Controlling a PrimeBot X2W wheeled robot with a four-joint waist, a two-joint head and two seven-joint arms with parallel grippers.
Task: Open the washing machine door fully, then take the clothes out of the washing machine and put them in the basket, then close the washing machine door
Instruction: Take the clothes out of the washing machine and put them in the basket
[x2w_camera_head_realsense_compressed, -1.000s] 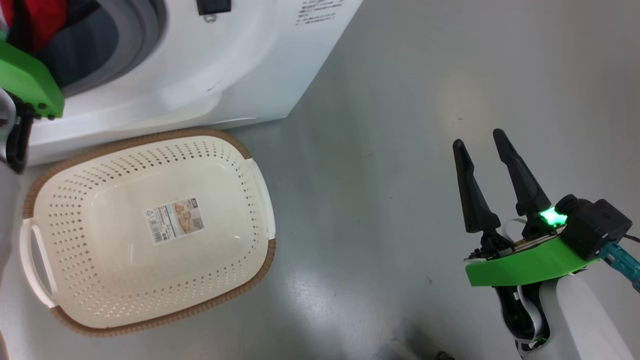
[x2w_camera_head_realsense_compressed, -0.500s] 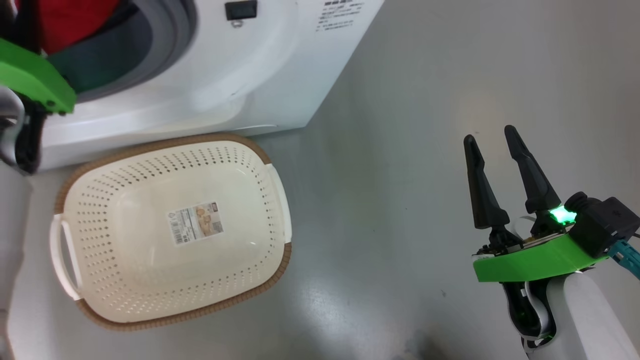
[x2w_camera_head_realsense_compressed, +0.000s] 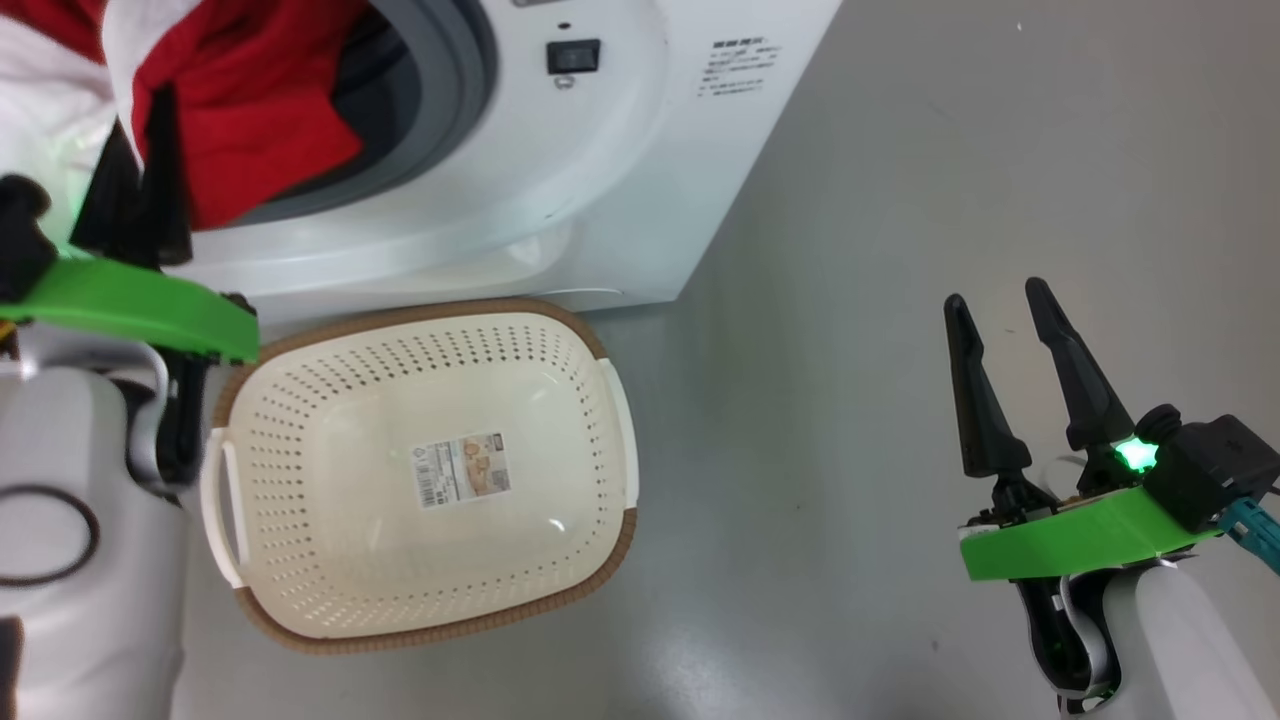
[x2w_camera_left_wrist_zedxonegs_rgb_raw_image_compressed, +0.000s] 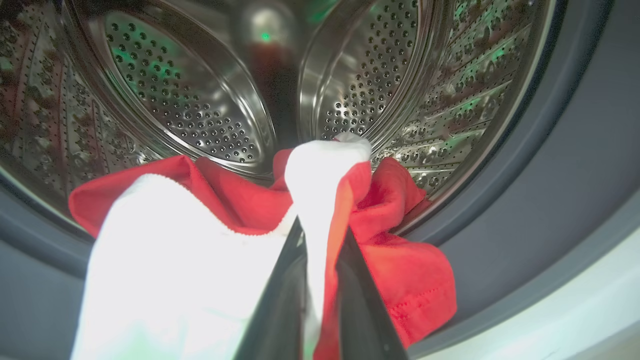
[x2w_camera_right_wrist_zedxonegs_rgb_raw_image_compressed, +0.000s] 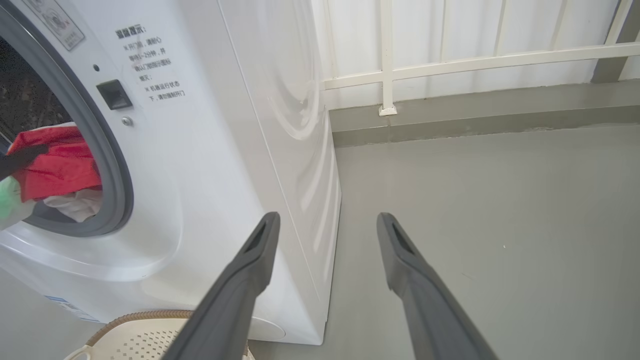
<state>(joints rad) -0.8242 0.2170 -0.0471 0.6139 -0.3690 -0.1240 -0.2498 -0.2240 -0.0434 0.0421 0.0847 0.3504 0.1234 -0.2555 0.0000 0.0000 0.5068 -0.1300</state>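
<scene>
Grey floor (x2w_camera_head_realsense_compressed: 850, 300), empty basket (x2w_camera_head_realsense_compressed: 600, 560): left fingers (x2w_camera_left_wrist_zedxonegs_rgb_raw_image_compressed: 277, 305), just clenched on the clothes (x2w_camera_left_wrist_zedxonegs_rgb_raw_image_compressed: 400, 270), can now haul them out; right fingers (x2w_camera_head_realsense_compressed: 978, 400) released.

I see glossy grey floor (x2w_camera_right_wrist_zedxonegs_rgb_raw_image_compressed: 500, 225) under and ahead of the right pincer (x2w_camera_right_wrist_zedxonegs_rgb_raw_image_compressed: 328, 218), with some light glare. Beyond the tips a raised grey kerb (x2w_camera_right_wrist_zedxonegs_rgb_raw_image_compressed: 500, 115) runs across. A white railing (x2w_camera_right_wrist_zedxonegs_rgb_raw_image_compressed: 450, 64) stands on it, with its post foot (x2w_camera_right_wrist_zedxonegs_rgb_raw_image_compressed: 387, 109) just up-right of the tips. Behind the rails is a white wall (x2w_camera_right_wrist_zedxonegs_rgb_raw_image_compressed: 435, 30), and there's a dark post (x2w_camera_right_wrist_zedxonegs_rgb_raw_image_compressed: 607, 50) at far upper right.
</scene>
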